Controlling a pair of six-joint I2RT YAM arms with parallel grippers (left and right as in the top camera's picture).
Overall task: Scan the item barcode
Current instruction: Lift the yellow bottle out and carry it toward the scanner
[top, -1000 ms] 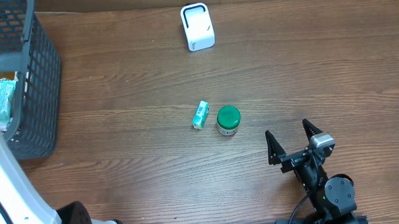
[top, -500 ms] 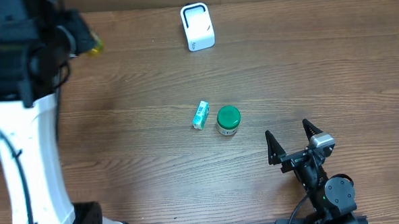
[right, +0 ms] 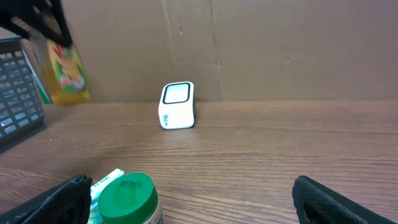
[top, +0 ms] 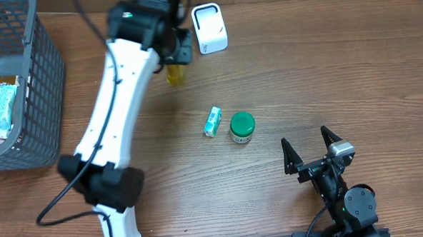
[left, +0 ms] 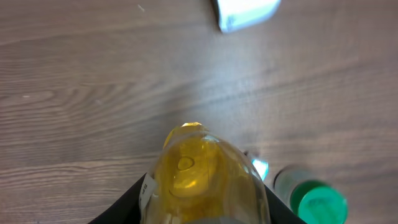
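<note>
A yellow bottle (top: 175, 73) hangs above the table just left of and in front of the white scanner (top: 210, 28), with my left gripper (top: 175, 57) shut on it. The left wrist view looks down the bottle (left: 205, 174), black fingers (left: 121, 208) pressing on both sides, with the scanner (left: 245, 11) at the top edge. From the right wrist view, the bottle (right: 65, 68) is in the air left of the scanner (right: 177, 106). No barcode shows in any view. My right gripper (top: 304, 137) rests open at the front right, nothing between its fingers.
A green-lidded jar (top: 242, 126) and a small teal box (top: 212, 122) lie side by side mid-table, in front of the right gripper (right: 193, 205). A dark mesh basket (top: 49, 75) with packaged goods stands at the left edge. A cardboard wall (right: 280, 43) closes off the back.
My left arm has swung from the basket on the left across to the right, carrying the yellow bottle to just beside the scanner. The right arm has not moved.
</note>
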